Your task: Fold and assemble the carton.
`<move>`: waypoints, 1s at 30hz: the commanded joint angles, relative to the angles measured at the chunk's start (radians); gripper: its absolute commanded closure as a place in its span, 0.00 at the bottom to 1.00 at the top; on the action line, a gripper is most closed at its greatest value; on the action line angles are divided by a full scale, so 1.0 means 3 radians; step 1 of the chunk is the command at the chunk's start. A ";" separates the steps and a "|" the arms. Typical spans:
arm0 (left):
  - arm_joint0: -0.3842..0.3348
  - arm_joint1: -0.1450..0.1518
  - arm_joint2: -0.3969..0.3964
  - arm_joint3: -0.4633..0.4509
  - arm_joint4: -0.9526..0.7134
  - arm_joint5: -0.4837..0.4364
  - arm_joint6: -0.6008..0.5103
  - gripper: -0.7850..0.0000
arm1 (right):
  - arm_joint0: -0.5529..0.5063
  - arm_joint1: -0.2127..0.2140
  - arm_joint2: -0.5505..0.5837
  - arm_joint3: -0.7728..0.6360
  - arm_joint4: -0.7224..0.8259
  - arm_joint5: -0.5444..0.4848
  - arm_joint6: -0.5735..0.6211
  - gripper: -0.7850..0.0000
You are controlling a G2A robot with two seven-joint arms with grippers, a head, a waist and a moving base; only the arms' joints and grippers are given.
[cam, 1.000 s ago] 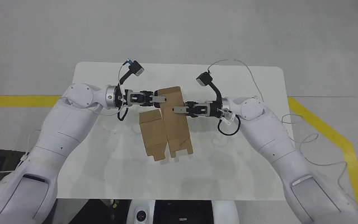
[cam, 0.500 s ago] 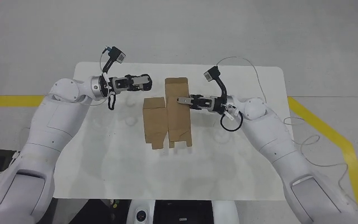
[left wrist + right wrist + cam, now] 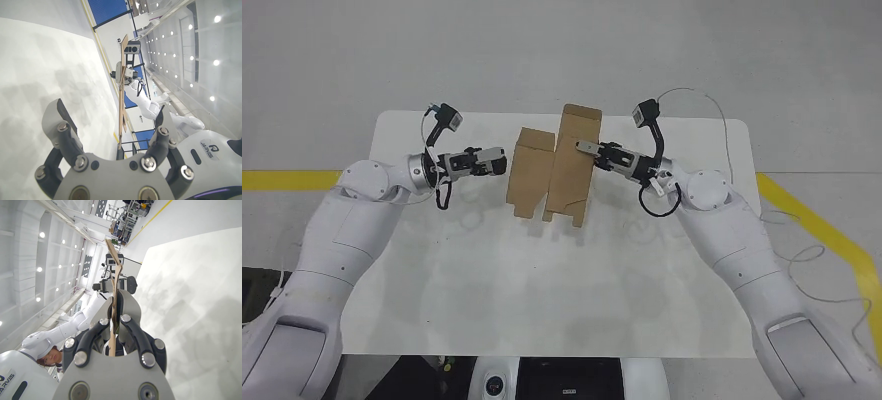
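Your right gripper (image 3: 587, 149), clenched on the flat brown cardboard carton (image 3: 554, 180), has lifted it farther away, and your left gripper (image 3: 502, 161) has backed off, jaws released, so folding is yet to begin.

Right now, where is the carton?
Top view: the carton is above the table, far middle, clamped by the right end effector, apart from the open left end effector.

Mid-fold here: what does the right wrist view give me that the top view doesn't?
Right wrist view: the pinch itself, right claw shut on the carton, seen edge-on as a thin strip. Top view: the carton's flat outline, two panels side by side, and the open left claw beside it, not touching. Both: carton held above the white table.
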 commanded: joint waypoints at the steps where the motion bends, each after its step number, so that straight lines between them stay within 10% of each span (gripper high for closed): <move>1: 0.0072 0.0002 -0.0018 -0.0102 -0.0023 0.0056 0.0038 0.00 | -0.0004 0.0001 0.0018 -0.0015 -0.0035 0.0038 -0.0041 1.00; 17: 0.0555 0.0031 -0.0193 -0.0816 -0.0038 0.0540 0.0346 0.01 | -0.0104 -0.0002 0.0162 -0.0065 -0.0220 0.0154 -0.0340 1.00; 23: 0.0641 0.0029 -0.0242 -0.0943 0.0013 0.0635 0.0424 0.82 | -0.0154 0.0002 0.0217 -0.0110 -0.0235 0.0172 -0.0348 1.00; 26: 0.0647 0.0022 -0.0247 -0.0967 0.0051 0.0669 0.0437 1.00 | -0.0176 0.0006 0.0248 -0.0130 -0.0245 0.0178 -0.0344 1.00; 30: 0.0643 0.0008 -0.0250 -0.0970 0.0091 0.0689 0.0439 1.00 | -0.0201 0.0010 0.0281 -0.0149 -0.0267 0.0187 -0.0338 1.00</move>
